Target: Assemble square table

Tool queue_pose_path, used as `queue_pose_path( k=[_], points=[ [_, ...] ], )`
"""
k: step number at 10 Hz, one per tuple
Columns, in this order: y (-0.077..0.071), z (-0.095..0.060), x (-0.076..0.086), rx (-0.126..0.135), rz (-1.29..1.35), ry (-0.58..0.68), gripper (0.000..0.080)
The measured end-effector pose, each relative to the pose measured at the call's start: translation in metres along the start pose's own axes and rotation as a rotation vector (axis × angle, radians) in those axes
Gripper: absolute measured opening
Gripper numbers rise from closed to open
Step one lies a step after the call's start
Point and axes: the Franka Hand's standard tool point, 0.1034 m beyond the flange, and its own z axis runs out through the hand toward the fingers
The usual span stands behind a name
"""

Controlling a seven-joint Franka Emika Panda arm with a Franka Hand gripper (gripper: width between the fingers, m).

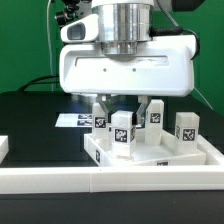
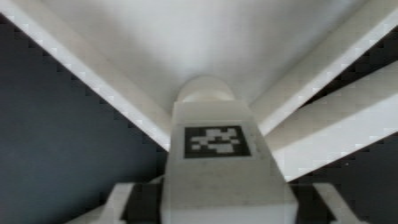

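Observation:
The square table top [image 1: 160, 160], a white tray with a raised rim, lies at the front of the table; it also shows in the wrist view [image 2: 89, 68]. My gripper [image 1: 122, 113] hangs over its corner at the exterior view's left and is shut on an upright white tagged leg [image 1: 122, 133]. In the wrist view my gripper [image 2: 222, 205] has its dark pads [image 2: 148, 203] pressed on both sides of the leg [image 2: 217, 125]. I cannot tell whether the leg's foot touches the top. Three more tagged legs stand upright in the top: [image 1: 100, 120], [image 1: 153, 113], [image 1: 186, 128].
A long white border rail [image 1: 90, 183] runs along the front edge. The marker board [image 1: 72, 120] lies flat on the black table behind the top, at the exterior view's left. Another white piece [image 1: 4, 148] shows at the left edge.

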Motion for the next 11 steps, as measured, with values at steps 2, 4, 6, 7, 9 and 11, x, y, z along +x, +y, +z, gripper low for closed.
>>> queue_pose_path(
  k=[2,4,6,7,9,11],
  points=[
    [-0.0018,-0.0001,-0.0013,0.000,0.205,0.000,0.0289],
    [-0.0009,0.0011,-0.0019,0.008,0.401,0.003,0.0289],
    [-0.0024,0.0014,-0.0033,0.010,0.597,0.007,0.0290],
    [-0.0027,0.0016,-0.0036,0.010,0.697,0.006,0.0290],
    [-0.0032,0.0020,-0.0044,0.010,0.855,0.009,0.0290],
    [-0.0062,0.0022,-0.0068,0.007,1.042,0.004,0.0290]
  ],
)
